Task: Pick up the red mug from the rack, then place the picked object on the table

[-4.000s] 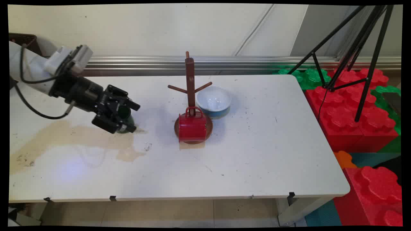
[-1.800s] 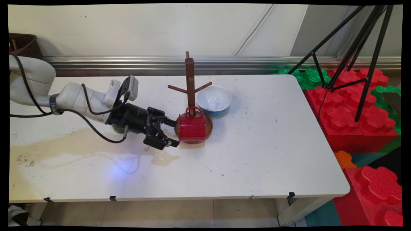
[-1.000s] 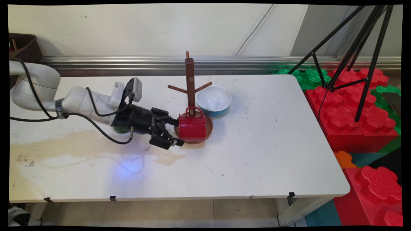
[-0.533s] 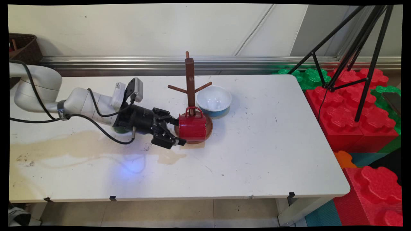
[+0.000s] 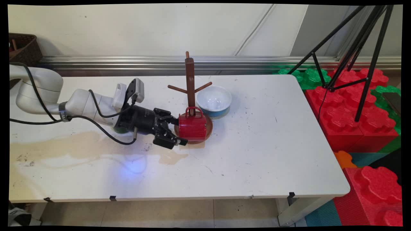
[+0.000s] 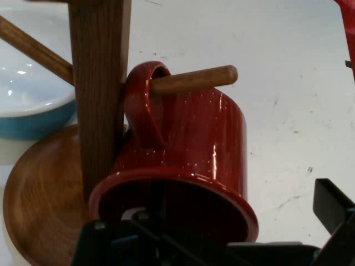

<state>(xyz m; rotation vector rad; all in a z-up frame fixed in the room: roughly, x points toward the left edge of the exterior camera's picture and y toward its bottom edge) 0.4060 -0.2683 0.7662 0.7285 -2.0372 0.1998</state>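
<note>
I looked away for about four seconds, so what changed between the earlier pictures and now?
The tool swung from the green cup at the table's left across to the red mug, its open fingers now either side of the rim. The mug, mug tree and bowl stayed put.

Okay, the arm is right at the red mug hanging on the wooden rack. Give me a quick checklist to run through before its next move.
1. End effector open: ok, its fingers stand apart at the mug's mouth.
2. Red mug hung on the rack: ok, the peg passes through its handle.
3. Fingers touching the mug's rim: cannot tell, the linkage hides the contact in the hand view.
4. Rack upright: ok, its post is vertical on the round base.
5. Bowl clear of the mug: ok, it stands apart, behind the base and right of the post.
</note>
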